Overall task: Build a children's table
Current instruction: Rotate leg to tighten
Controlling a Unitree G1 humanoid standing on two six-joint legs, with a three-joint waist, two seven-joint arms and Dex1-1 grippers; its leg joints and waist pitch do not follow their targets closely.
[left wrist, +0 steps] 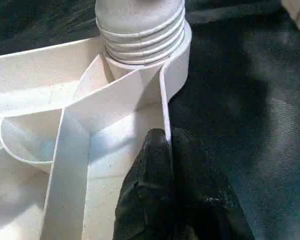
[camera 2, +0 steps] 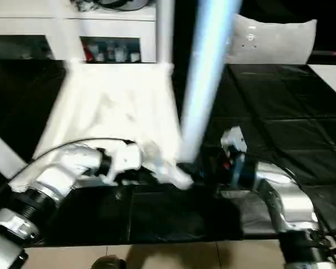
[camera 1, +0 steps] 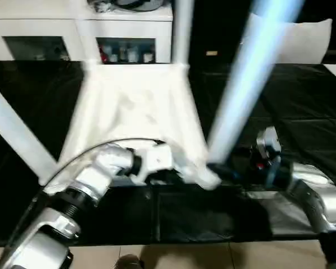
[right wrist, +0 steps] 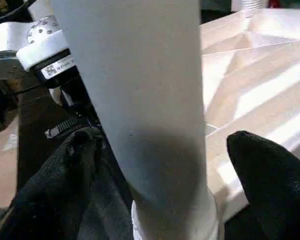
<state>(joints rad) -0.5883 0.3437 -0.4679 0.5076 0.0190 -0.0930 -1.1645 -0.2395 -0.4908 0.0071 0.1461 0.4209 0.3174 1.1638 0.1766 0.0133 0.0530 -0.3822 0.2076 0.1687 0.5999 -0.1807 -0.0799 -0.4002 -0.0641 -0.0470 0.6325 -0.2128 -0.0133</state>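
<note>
Black sheeting covers the surface (camera 1: 302, 106), and behind it stands a white cabinet (camera 1: 78, 33) with glass doors. On the sheeting lies the table top (camera 1: 134, 112) of the children's table, turned over so that its ribbed underside faces up. Four legs show in the head views: one leg at each far corner (camera 1: 182, 33), one slanting off at the left (camera 1: 14, 134), and the near leg (camera 1: 252, 78), which stands in the corner socket (left wrist: 175, 60) closest to the robot and leans to the right.

The left gripper (left wrist: 169, 150) has its jaws closed tight on the thin rim wall of the top, just beside that socket, and so it holds the top down. The right gripper (right wrist: 155, 170) has its jaws standing wide, one black finger (right wrist: 270, 175) on each side of the near leg's lower end; I see no contact between them and the leg, so it grips nothing.

My judgement of the risk: the threaded end of the leg still shows above the socket, so the leg is probably not fully screwed in. With the right jaws off it and the leg leaning, it may tip further or sit crooked in the thread. If the left grip slips from the narrow rim, the whole top could turn together with the leg.
</note>
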